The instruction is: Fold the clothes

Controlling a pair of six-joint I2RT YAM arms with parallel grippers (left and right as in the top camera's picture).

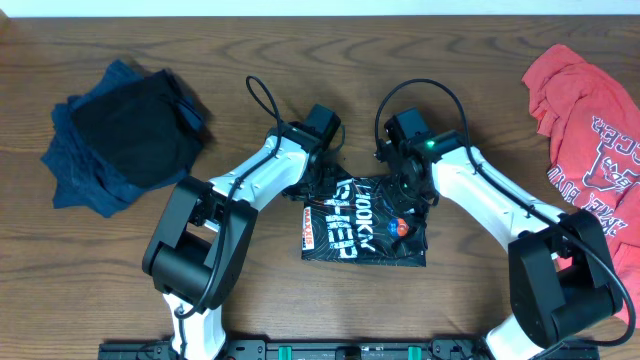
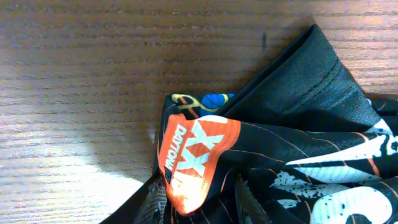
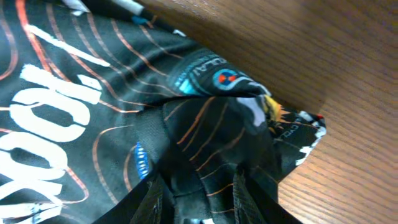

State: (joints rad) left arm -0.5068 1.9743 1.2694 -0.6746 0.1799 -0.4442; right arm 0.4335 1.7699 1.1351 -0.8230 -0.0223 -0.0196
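Jersey [image 3: 205, 137] in closing jaws of right gripper [image 3: 199, 194]; left gripper [image 1: 313, 178] fingers seen, state unclear; blue garment [image 1: 125, 135] and red shirt [image 1: 590, 130] aside

From overhead, both wrists cover the jersey's [image 1: 365, 225] far edge, along with the fingertips of the left gripper [image 1: 314, 172] and right gripper [image 1: 410, 185]. The left wrist view shows its own jaw tips at the bottom of the frame. In the right wrist view, dark fingers [image 3: 155, 200] blur into the cloth bunched between the jaws, so the grip is unreadable. The red shirt [image 1: 590, 130] is cut off by the frame's edge.
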